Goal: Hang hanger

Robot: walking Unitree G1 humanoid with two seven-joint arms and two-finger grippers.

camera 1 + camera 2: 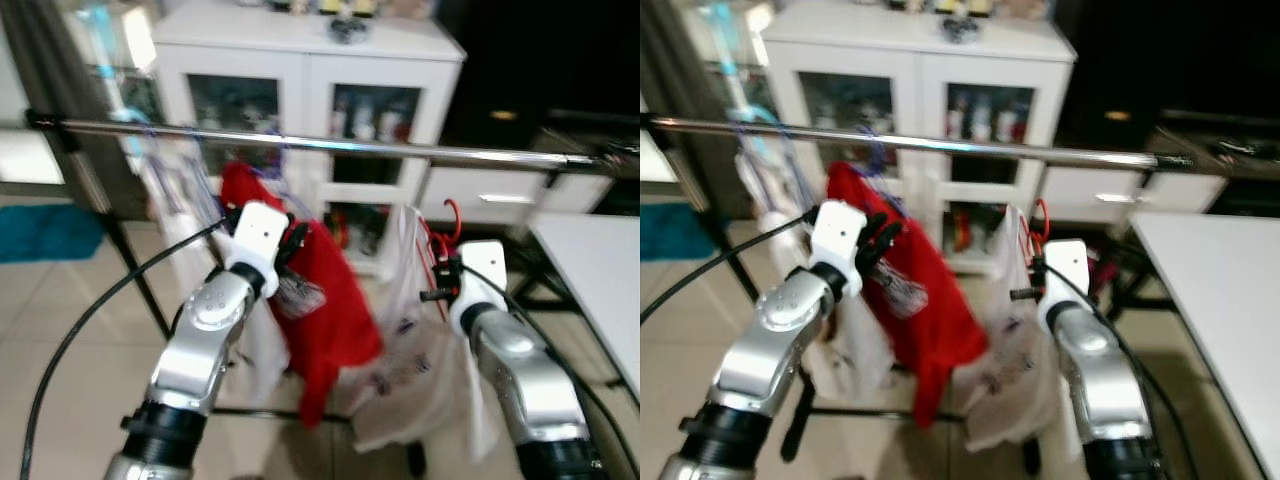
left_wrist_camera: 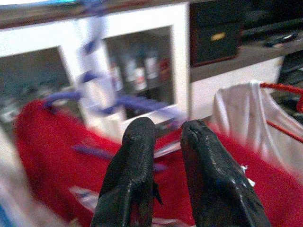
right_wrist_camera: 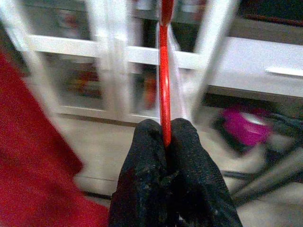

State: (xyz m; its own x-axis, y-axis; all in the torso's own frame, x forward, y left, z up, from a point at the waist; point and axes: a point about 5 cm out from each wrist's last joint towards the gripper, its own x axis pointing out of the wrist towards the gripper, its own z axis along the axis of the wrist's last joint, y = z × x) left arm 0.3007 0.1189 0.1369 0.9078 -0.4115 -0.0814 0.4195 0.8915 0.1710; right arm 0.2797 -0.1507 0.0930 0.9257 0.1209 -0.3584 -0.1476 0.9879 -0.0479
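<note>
White cabinet (image 1: 300,75) behind, right pincer (image 3: 165,137) clenched on red hanger (image 3: 164,85) (white garment), left pincer (image 2: 163,135) slightly parted.

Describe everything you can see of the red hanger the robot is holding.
The red hanger is thin and looks like plastic or coated wire. The right gripper is shut on it, holding it upright below the metal rail, its hook not yet on. A white garment hangs from it.
</note>
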